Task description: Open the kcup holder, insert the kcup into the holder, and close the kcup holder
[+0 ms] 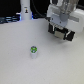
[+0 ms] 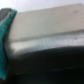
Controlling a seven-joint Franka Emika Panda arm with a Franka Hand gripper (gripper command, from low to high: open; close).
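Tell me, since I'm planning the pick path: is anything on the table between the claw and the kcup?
Nothing visible. In the exterior view the claw hangs at the black kcup holder, toward that view's upper right, and the kcup stands alone on the white table. The stretch of table between them is bare.

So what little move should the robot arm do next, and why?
Probably settle its gripper on the front of the kcup holder and pull the drawer out. The arm is already at the holder, up close in the wrist view. The kcup sits alone on the table, so it needs an open drawer first. I can't tell if the jaws are open.
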